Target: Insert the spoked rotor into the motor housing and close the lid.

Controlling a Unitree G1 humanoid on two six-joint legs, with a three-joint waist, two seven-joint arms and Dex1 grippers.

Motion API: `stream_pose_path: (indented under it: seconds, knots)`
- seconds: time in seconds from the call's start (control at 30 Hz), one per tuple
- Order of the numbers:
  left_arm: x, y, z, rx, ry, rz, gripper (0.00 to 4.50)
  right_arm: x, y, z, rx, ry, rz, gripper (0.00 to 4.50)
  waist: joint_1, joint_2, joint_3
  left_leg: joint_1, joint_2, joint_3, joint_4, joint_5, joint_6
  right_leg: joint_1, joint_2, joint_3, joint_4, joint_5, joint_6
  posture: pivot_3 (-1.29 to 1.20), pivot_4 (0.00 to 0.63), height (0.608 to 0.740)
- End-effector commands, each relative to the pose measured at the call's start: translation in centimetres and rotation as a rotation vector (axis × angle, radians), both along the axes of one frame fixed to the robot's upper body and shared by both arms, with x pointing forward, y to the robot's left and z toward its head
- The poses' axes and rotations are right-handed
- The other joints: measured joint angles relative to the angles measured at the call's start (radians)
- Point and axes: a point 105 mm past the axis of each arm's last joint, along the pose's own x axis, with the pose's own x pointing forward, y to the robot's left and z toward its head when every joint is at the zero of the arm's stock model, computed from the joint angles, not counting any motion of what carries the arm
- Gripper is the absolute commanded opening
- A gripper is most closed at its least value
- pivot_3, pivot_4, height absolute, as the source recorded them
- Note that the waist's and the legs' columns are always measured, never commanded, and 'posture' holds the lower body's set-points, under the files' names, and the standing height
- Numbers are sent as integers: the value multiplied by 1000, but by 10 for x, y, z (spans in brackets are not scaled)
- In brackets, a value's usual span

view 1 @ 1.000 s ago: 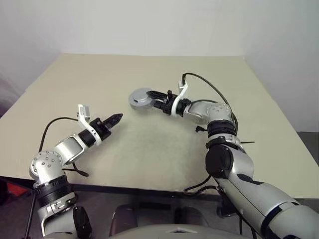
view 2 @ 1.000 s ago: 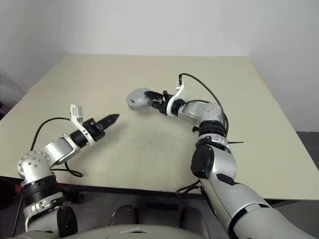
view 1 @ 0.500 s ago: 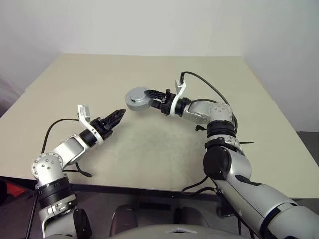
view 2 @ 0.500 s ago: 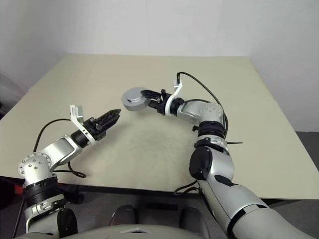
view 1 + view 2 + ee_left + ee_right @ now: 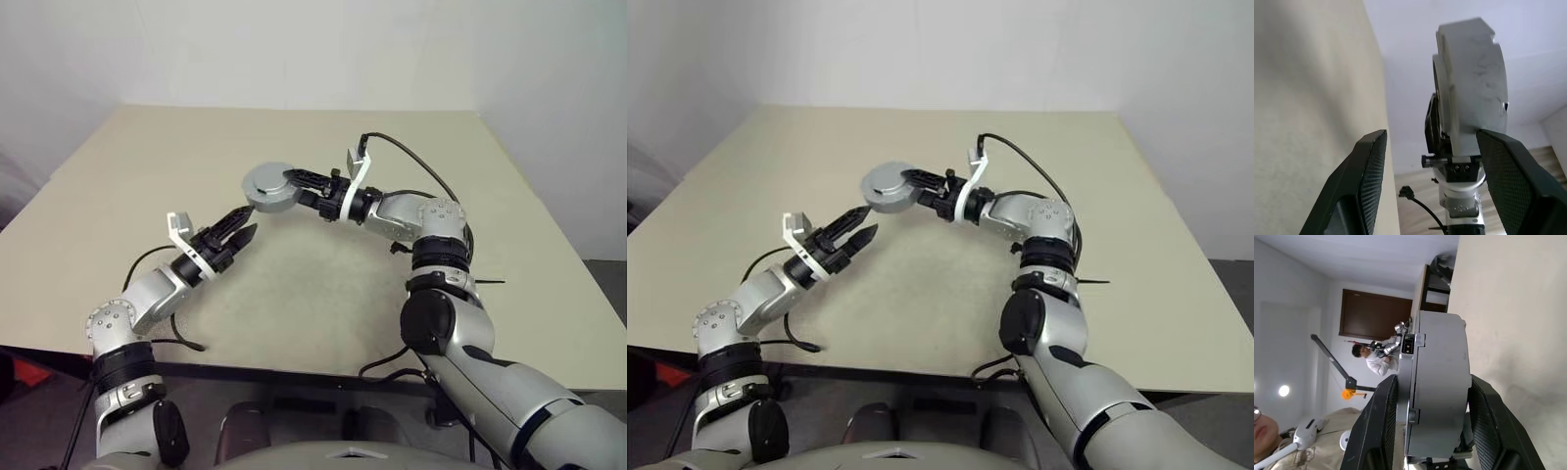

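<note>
A thick round grey disc with a notched rim, the motor housing by its look, hangs above the middle of the table. My right gripper (image 5: 294, 185) is shut on its right edge, and the right wrist view shows the housing (image 5: 1437, 387) edge-on between my two fingers (image 5: 1378, 426). My left gripper (image 5: 250, 221) stands open just below and left of the disc, a short gap away. The left wrist view has the same housing (image 5: 1471, 88) edge-on beyond my spread fingers (image 5: 1369, 171). The spoked rotor is out of view.
The beige table (image 5: 294, 294) spreads out under both arms, its near edge close to my body and white walls behind. A black cable (image 5: 411, 166) loops over my right forearm. In the right wrist view a person (image 5: 1374, 360) stands far off in the room.
My left gripper has gone from shut to open, rolled, and shifted right towards the disc. My right gripper has raised the disc slightly.
</note>
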Motion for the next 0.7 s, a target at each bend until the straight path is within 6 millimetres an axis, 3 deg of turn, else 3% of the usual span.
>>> stream_pose_path:
  seconds: [0.03, 0.27, 0.4, 0.7]
  knots:
    - [-1, -5, 17, -31, -62, -36, 3087, -6, 7, 19, 38, -70, 42, 2008, -1, 0, 0, 0, 0, 0, 0, 0, 0, 0, 0, 0, 0, 0, 0, 0, 0, 740]
    - [-7, -4, 25, -25, -88, -60, 3087, -7, 9, 16, 18, -78, 43, 2008, -2, 0, 0, 0, 0, 0, 0, 0, -1, 0, 0, 0, 1, 0, 0, 0, 0, 740]
    - [2, -4, 35, -47, -112, -33, 3087, -8, 11, 16, 15, -88, 51, 2008, 0, 0, 0, 0, 0, 0, 1, 0, -1, 0, 0, 0, 1, 0, 0, 0, 0, 740]
    - [22, 2, 33, -48, -102, 26, 3087, -8, 10, 18, 10, -102, 46, 2008, 3, 0, 0, 0, 0, 0, 2, 1, -1, 0, 0, 1, 2, 2, 1, 0, 0, 740]
